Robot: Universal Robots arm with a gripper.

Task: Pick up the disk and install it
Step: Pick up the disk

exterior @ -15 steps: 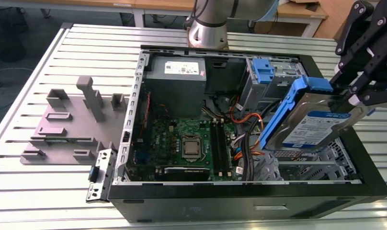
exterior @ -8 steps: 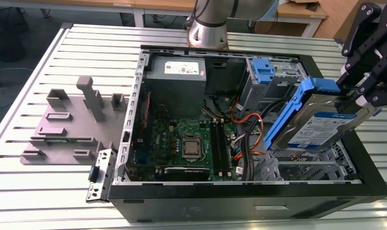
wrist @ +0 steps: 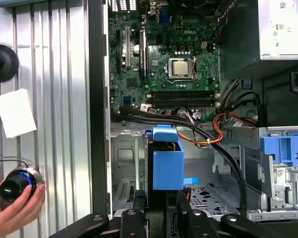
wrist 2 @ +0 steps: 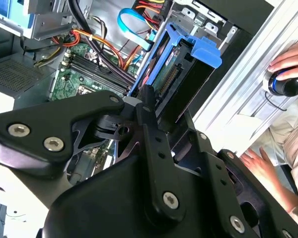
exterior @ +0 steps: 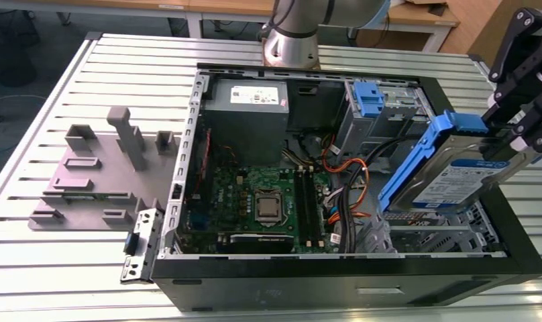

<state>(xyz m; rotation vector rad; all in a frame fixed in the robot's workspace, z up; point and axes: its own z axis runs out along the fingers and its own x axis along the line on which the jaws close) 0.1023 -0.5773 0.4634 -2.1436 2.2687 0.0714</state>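
Closest to the first wrist camera are the black links of my pincer (wrist: 160, 199), its fingers closed on either side of the disk (wrist: 168, 163). I grip the drive by one end. The blue carrier tab is beside my fingers, above the open computer case (exterior: 343, 288).

In the exterior view my pincer (exterior: 519, 144) is at the exterior view's right and holds the disk (exterior: 450, 178) tilted, label facing the camera. The drive is above the near right corner of the case, over the metal drive cage (exterior: 441, 231), and I cannot tell whether it touches the cage.

The green motherboard (exterior: 253, 194) lies left of the disk on the case floor. The grey power supply (exterior: 249, 111) sits beyond it at the far side. A light-blue bracket (exterior: 367, 100) stands in the far right bay. A grey fixture (exterior: 101, 174) rests on the slatted table (exterior: 38, 268), left of the case. In the first wrist view, a person's hand (wrist: 15, 213) holds a round black knob (wrist: 14, 184) on the table outside the case.
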